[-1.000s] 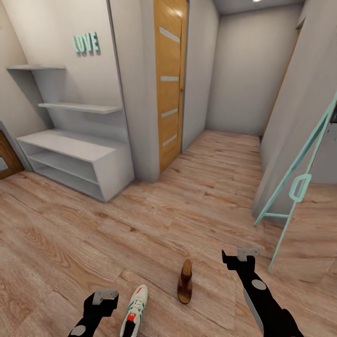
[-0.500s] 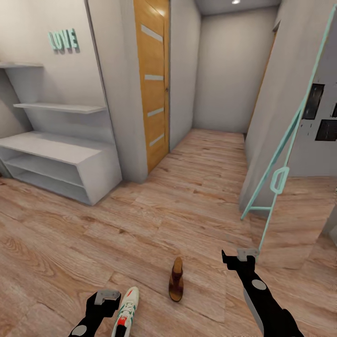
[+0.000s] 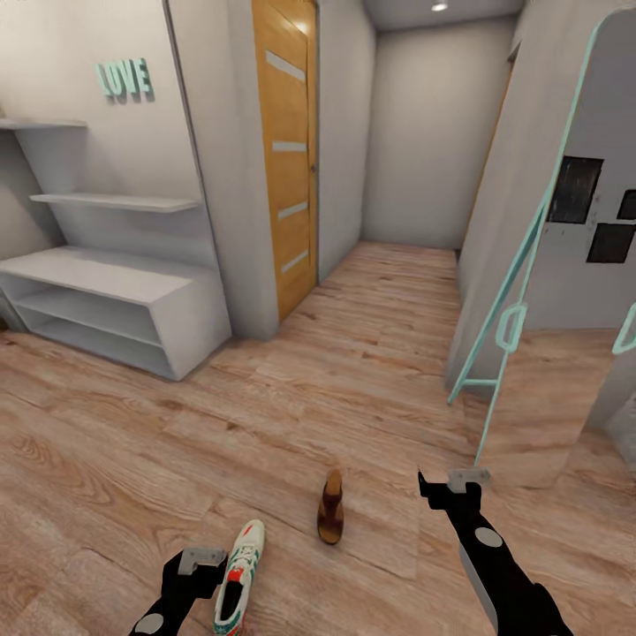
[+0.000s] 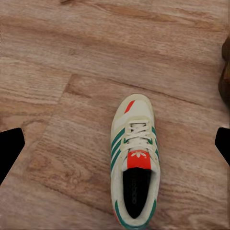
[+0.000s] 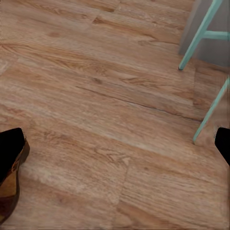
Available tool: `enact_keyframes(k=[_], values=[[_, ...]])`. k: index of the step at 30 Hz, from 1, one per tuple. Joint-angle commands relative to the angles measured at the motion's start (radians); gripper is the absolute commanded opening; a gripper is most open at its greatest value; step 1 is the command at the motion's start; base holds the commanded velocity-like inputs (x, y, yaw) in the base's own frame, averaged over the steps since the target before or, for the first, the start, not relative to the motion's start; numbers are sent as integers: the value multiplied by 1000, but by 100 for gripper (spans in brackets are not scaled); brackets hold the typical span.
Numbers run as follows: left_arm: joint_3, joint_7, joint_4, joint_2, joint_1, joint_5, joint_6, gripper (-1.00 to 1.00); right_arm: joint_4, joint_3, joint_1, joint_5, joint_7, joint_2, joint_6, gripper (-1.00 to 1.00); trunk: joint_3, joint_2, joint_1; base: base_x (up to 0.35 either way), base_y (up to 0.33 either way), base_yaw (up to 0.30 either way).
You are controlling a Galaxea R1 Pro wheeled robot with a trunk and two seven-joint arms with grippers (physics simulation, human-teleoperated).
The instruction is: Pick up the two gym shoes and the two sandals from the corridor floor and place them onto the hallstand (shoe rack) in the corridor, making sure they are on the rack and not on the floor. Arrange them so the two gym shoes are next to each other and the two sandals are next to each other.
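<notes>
Sneaker (image 4: 133, 163) laces show between left tool's (image 4: 115, 143) spread fingers; right tool (image 5: 115, 143), likewise apart, overlooks bare floor beside sandal (image 5: 10, 191).

Wooden door (image 3: 287, 150) (four pale strips); mint "LOVE" letters (image 3: 124, 79) on wall; mint-framed mirror (image 3: 565, 230) leaning at right.

a white gym shoe (image 3: 237, 575) with green stripes lies on the wood-plank floor (image 3: 291, 415), well apart from the pale-grey hallstand (image 3: 115, 305) and nearer the camera. a brown sandal (image 3: 331, 517) lies just right of the shoe. the left gripper (image 3: 200, 558) hangs beside the shoe; the right gripper (image 3: 452, 482) hangs right of the sandal.
</notes>
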State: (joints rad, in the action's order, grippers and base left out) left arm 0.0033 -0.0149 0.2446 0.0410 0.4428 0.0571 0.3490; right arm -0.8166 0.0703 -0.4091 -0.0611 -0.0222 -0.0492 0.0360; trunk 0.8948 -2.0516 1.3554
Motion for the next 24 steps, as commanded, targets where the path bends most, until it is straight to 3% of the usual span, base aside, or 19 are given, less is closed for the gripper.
enact_keyframes(k=[1,7,24], values=[[1,-1,-1,0,1,6,3,100,1,0,0,-6,-2,0,2,100,1,0,-1,-316,0,-2],[1,0,-1,0,1,6,4,100,1,0,0,-6,-2,0,2,100,1,0,-1,-125,0,0],[0,-1,-1,-1,1,6,4,100,0,1,0,-6,-2,0,2,100,1,0,-1,-11,0,-1]])
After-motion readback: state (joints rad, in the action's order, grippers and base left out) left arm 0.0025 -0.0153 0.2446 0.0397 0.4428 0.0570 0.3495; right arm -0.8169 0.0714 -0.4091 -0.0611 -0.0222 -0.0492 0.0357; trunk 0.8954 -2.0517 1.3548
